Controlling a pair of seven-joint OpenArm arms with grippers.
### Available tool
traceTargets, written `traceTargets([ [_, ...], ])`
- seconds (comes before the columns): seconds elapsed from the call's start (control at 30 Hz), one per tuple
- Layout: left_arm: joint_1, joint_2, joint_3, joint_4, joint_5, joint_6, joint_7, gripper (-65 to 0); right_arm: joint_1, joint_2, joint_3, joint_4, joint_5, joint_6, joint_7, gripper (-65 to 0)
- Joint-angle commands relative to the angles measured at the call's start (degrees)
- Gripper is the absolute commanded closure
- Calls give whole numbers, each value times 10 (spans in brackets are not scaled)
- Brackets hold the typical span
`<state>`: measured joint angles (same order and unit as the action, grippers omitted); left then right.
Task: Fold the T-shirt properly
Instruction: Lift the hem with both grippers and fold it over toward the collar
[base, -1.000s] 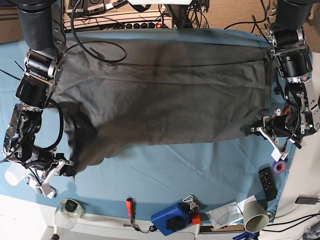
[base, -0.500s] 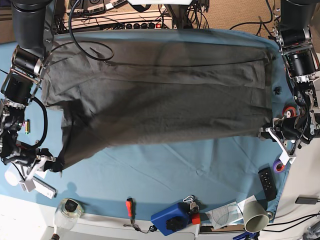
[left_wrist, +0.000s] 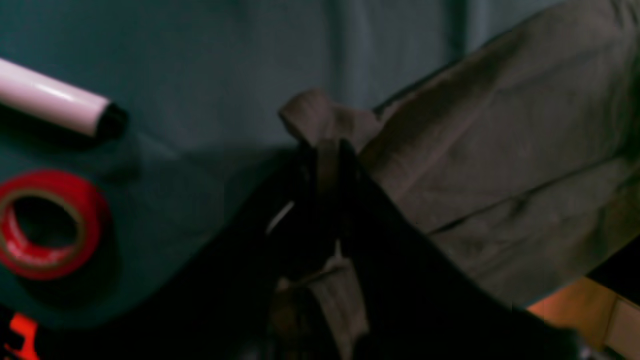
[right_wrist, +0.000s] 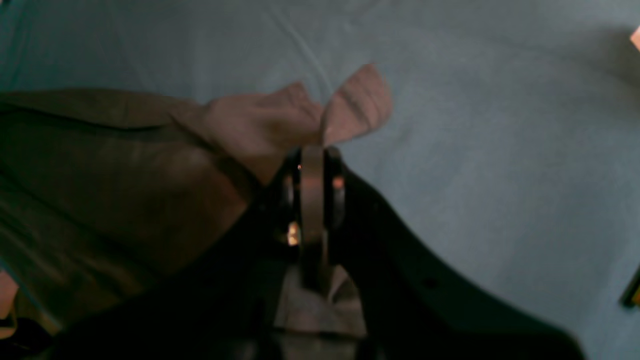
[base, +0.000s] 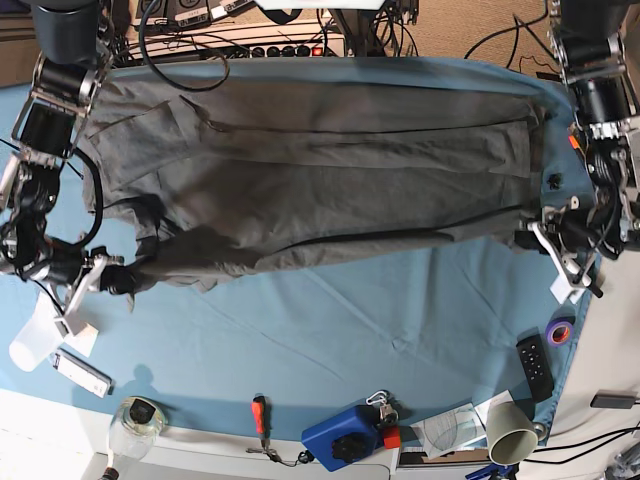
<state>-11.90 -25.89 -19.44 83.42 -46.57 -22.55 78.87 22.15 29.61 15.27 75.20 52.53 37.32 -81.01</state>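
The large dark charcoal-grey cotton T-shirt (base: 320, 170) lies stretched crosswise over the blue-teal tablecloth (base: 340, 330), its long axis running straight from one gripper to the other. The left gripper (left_wrist: 327, 150) has its jaws pinched tight on a small bunch of the shirt's fabric, and from that tool the whole garment spreads away to one side, with a red ring of tape (left_wrist: 42, 225) and a white cylindrical marker (left_wrist: 50, 100) lying on the cloth to its other side. The right gripper (right_wrist: 312, 155) is likewise clamped narrow on a corner of the shirt, a little flap of cloth sticking out past its tips (the rest trails off beside it). Each arm holds its own end, so neither is nearer the middle; the near edge between them looks drawn fairly taut, while the bulk of the shirt lies beyond the grippers, toward the far side of the table. The coming fold likely depends on carrying this held edge across that long axis, both tools moving evenly.
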Motion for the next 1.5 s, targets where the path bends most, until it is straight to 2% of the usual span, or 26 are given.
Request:
traceTargets([
  [0.0,-2,-12,-2,24,-4,-9,-5,0,6,14,16,18,9,0,11,0],
  [0.17,44,-11,-2,78,16,-11,-14,0,-37,14,65,36,28,0,10,0],
  [0.33,61,-11,-2,87,20,-9,-18,0,-72,14,100,41,66,2,10,0],
  [0.53,61,-11,-17,89,19,-9,-16,0,-110,14,146,87,66,7,10,0],
  [0.77,72,-12,-64,90,-16,-17,-13,0,-159,14,162,107,85,7,10,0],
  [0.97,101,-11,-65,96,-24,-17,-9,0,-168,14,182,108,86,6,10,0],
  [1.13,134,-11,-66,138,-23,-18,-9,0,-178,14,209,109,122,19,10,0],
  [1.47,160,-11,-67,171,-21,-26,-17,0,-259,14,251,177,141,21,10,0],
])
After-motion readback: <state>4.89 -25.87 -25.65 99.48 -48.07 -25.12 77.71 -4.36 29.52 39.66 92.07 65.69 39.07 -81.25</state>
